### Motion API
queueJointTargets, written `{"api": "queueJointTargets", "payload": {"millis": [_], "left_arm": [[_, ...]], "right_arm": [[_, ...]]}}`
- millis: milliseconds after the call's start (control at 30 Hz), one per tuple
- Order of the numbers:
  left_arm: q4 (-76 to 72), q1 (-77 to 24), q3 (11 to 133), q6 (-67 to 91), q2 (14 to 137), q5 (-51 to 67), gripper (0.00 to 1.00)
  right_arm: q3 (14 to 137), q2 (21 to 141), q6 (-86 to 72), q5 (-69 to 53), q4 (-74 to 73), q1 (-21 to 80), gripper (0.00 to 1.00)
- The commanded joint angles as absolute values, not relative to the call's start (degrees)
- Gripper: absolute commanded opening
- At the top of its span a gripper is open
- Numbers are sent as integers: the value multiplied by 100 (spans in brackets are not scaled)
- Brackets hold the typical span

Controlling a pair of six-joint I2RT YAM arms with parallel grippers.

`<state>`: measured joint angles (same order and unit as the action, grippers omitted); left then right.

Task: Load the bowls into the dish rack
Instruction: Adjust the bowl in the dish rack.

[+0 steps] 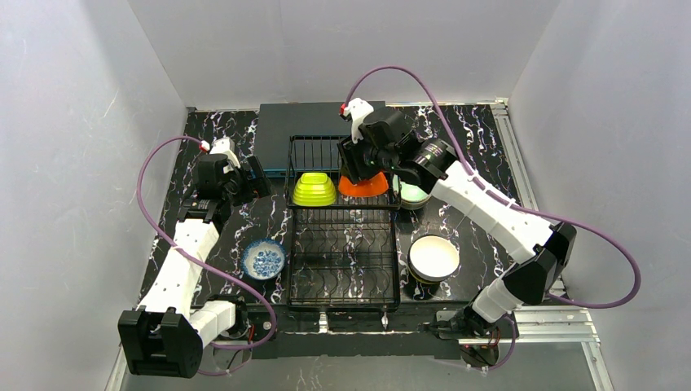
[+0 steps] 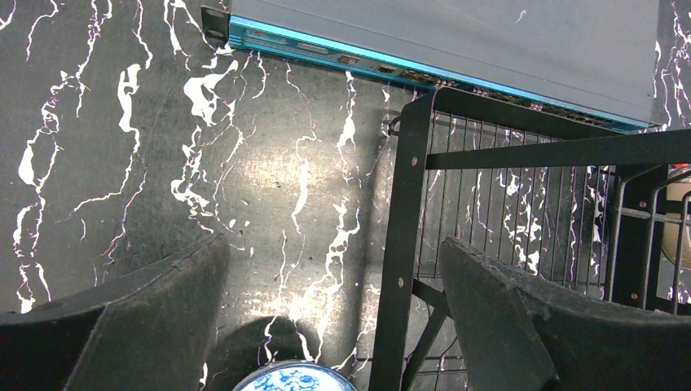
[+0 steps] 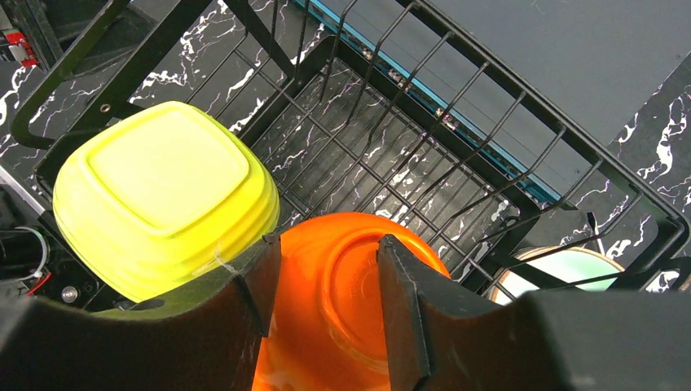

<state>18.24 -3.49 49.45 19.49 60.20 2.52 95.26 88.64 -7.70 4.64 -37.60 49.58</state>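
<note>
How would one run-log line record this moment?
left hand: open, over table beside dish rack | right hand: jaws apart above orange bowl | in rack: lime green bowl, orange bowl | outside: patterned bowl, mint bowl, white bowl

Five bowls on show! Lime green bowl [image 1: 314,189] and orange bowl [image 1: 364,186] inside the one dish rack [image 1: 342,261], mint bowl [image 1: 413,194] and white bowl [image 1: 433,257] right of it, patterned bowl [image 1: 263,259] left. One grey box [image 1: 301,122] behind.
</note>
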Motion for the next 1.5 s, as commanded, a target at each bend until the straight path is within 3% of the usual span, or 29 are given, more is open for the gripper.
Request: {"api": "queueJointTargets", "payload": {"millis": [0,167,267,400,533,833,1133,1467], "left_arm": [[1881,-323,4948,1881,5862,220,98],[1874,-322,4946,1885,5854,227,98],[1881,-317,4940,1881,5849,229,98],[1874,-323,4939,1882,5849,229,98],[1878,-324,4939,1881,5862,229,98],[1874,-318,4939,1881,5879,220,98],[1881,-319,4931,1856,5820,172,98],[2376,-325,4978,2216,5668,-85,98]], "right_arm": [[9748,8728,-870,213,-4378,4951,53],[9809,8642,-676,265,-4573,4931,53],[9730,8584,-192,175,-4638,4931,58],[9610,8327,649,-135,-4592,4928,85],[9211,7816,1358,-350,-4254,4925,99],[8497,7009,1852,-583,-3538,4930,99],[8552,7131,1426,-650,-3448,4931,99],[8036,6496,610,-614,-2516,4927,99]]}}
